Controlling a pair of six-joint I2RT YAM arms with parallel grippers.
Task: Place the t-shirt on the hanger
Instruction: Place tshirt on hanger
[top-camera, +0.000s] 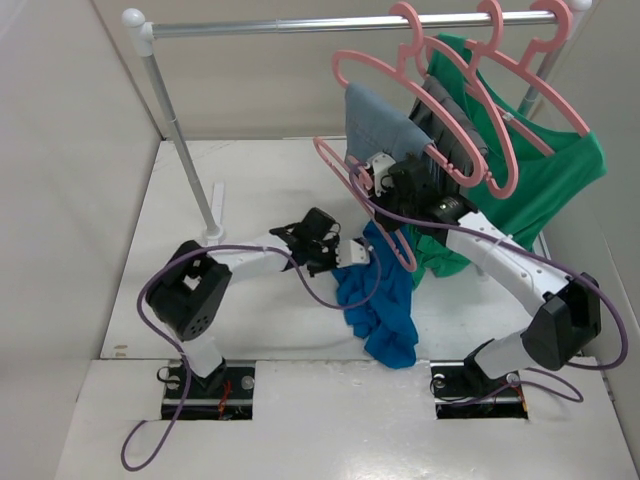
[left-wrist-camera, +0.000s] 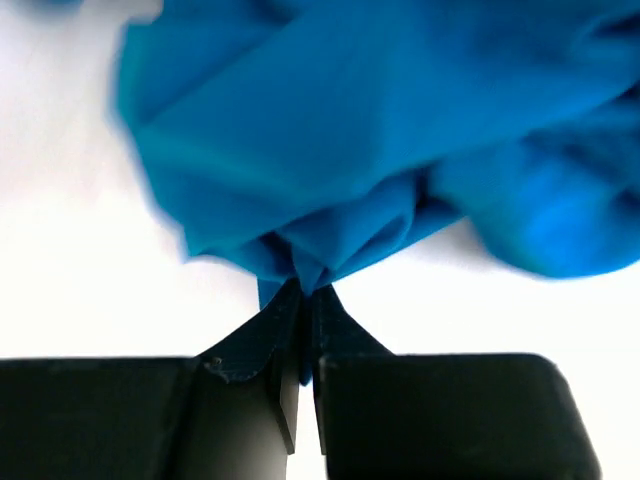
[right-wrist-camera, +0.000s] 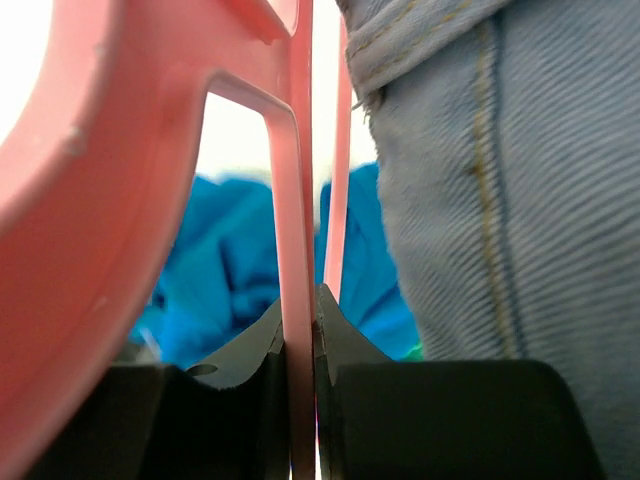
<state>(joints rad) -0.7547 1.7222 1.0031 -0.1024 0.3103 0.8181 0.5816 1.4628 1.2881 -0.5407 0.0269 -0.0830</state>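
Two grips are made: a fold of the blue t-shirt (left-wrist-camera: 380, 150), heaped just below the hanger (right-wrist-camera: 284, 200), is pinched by the left gripper (left-wrist-camera: 305, 292), while the hanger is clamped steady by the right gripper (right-wrist-camera: 300, 312), likely for threading.

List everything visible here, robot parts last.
t-shirt: one, blue, crumpled on the table
hanger: one, salmon pink, held off the clothes rail
other hangers: at least three, pink, on the clothes rail
denim garment: one, pale blue-grey, hung on the rail
dark garment: one, dark grey, hung beside it
green shirt: one, green, hung at far right
clothes rail: one, silver, back of table
table: one, white, under everything
left gripper: one, black, shut on the t-shirt
right gripper: one, black, shut on the hanger
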